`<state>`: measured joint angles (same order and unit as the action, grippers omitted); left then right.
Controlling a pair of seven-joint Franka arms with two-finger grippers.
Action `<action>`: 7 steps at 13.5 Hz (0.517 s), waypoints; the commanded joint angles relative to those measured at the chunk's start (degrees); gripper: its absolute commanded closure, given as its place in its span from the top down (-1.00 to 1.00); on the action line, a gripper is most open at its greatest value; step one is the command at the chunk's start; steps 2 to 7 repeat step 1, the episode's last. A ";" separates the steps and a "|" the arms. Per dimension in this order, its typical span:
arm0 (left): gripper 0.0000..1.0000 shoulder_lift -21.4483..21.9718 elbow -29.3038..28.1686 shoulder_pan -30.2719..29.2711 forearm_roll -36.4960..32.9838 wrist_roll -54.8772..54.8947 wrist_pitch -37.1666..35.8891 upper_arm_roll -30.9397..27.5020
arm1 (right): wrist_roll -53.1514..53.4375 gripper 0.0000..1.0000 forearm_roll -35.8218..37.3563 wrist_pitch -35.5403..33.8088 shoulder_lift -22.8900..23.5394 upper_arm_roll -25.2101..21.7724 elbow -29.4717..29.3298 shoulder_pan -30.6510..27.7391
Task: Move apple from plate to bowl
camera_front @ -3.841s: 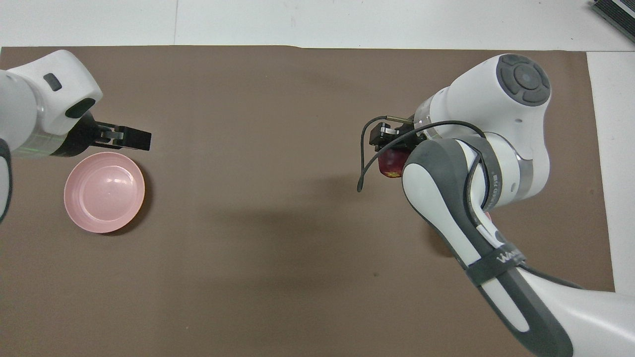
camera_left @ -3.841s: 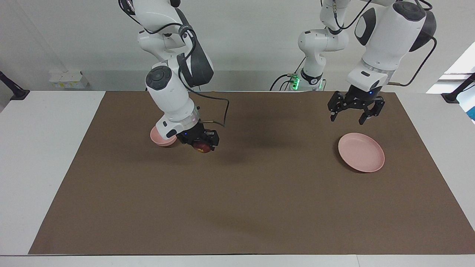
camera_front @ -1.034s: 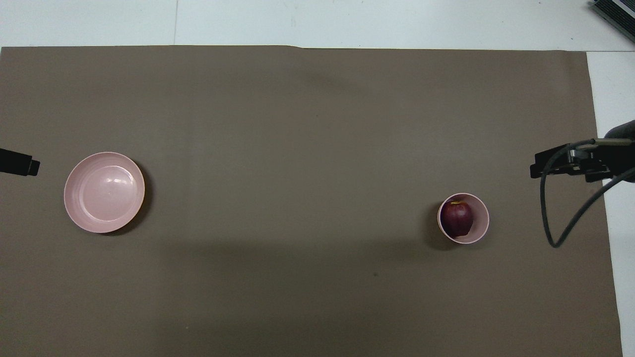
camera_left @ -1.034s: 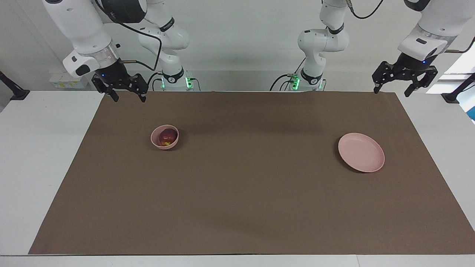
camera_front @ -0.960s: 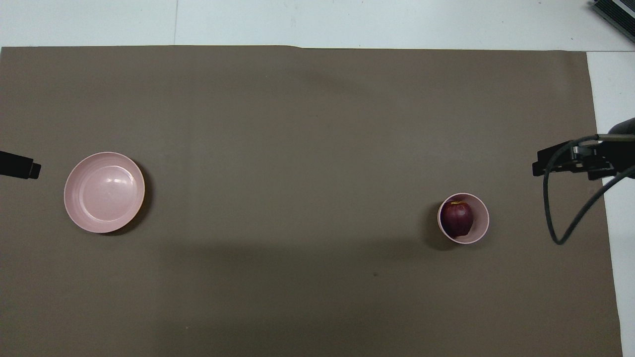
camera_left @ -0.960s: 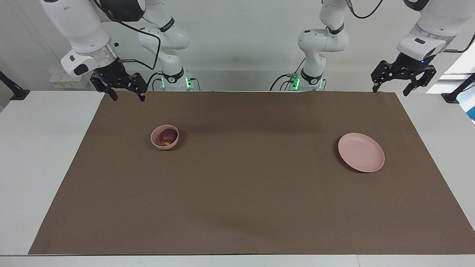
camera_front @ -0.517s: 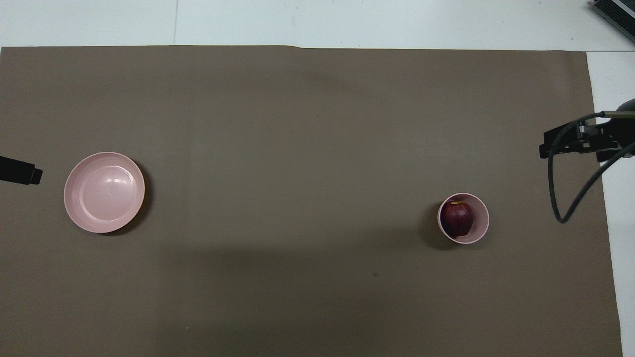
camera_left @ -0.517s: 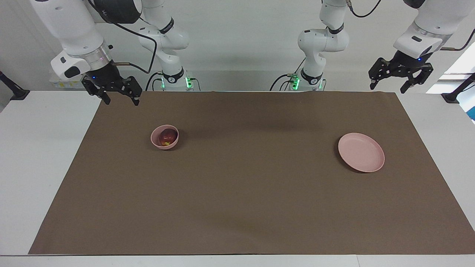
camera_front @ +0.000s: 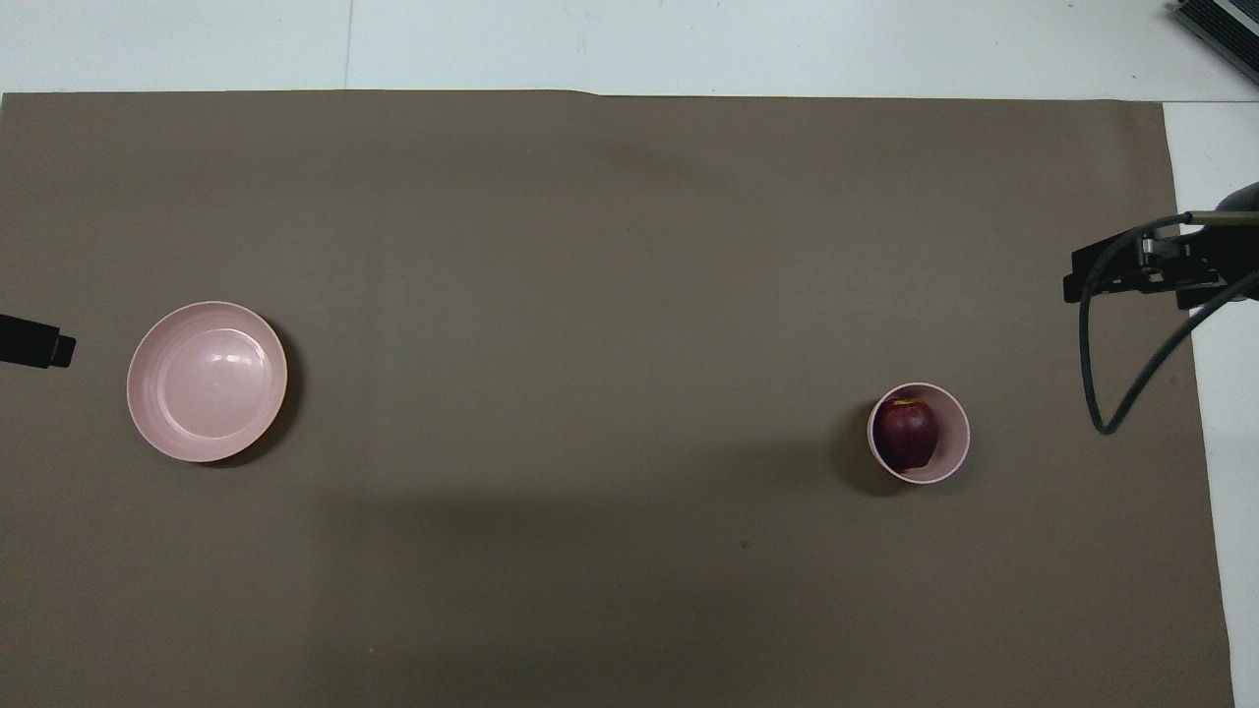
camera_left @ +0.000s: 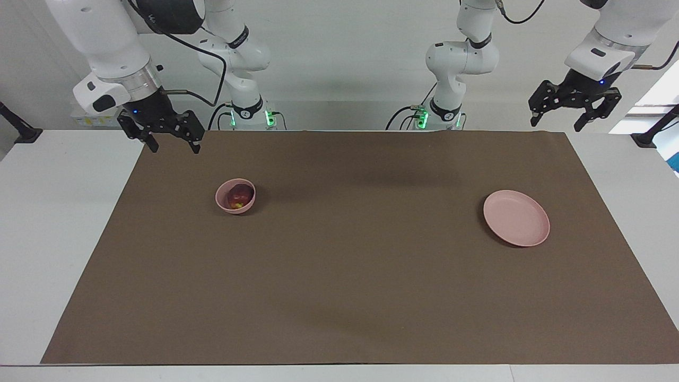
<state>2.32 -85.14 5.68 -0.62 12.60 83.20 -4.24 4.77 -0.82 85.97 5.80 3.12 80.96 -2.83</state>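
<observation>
The dark-red apple (camera_left: pixel 238 197) lies in the small pink bowl (camera_left: pixel 235 208) toward the right arm's end of the table. It also shows in the overhead view (camera_front: pixel 907 434), inside the bowl's rim (camera_front: pixel 960 433). The flat pink plate (camera_left: pixel 515 217) is bare toward the left arm's end, and also shows in the overhead view (camera_front: pixel 207 381). My right gripper (camera_left: pixel 174 149) is open and empty, raised over the mat's side edge at the right arm's end. My left gripper (camera_left: pixel 555 126) is open and empty, raised by the mat's side edge at the left arm's end.
A brown mat (camera_left: pixel 339 276) covers most of the white table (camera_left: pixel 48 223). The two arm bases (camera_left: pixel 444 114) stand at the robots' edge. A dark object (camera_front: pixel 1220 25) lies at the table's corner farthest from the robots, at the right arm's end.
Earlier my right gripper held the apple beside the bowl; now the apple lies in the bowl. Both grippers have risen and moved apart to the table's two ends, with only slight drift lately.
</observation>
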 commanded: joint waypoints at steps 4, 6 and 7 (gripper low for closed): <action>1.00 0.76 -0.38 0.21 -0.17 0.41 -0.50 -0.33 | 2.52 1.00 0.03 -0.01 0.26 0.39 -0.54 -0.15; 1.00 0.76 -0.38 0.21 -0.17 0.41 -0.50 -0.33 | 2.52 1.00 0.03 -0.01 0.26 0.39 -0.54 -0.15; 1.00 0.76 -0.38 0.21 -0.17 0.41 -0.50 -0.33 | 2.52 1.00 0.03 -0.01 0.26 0.39 -0.54 -0.15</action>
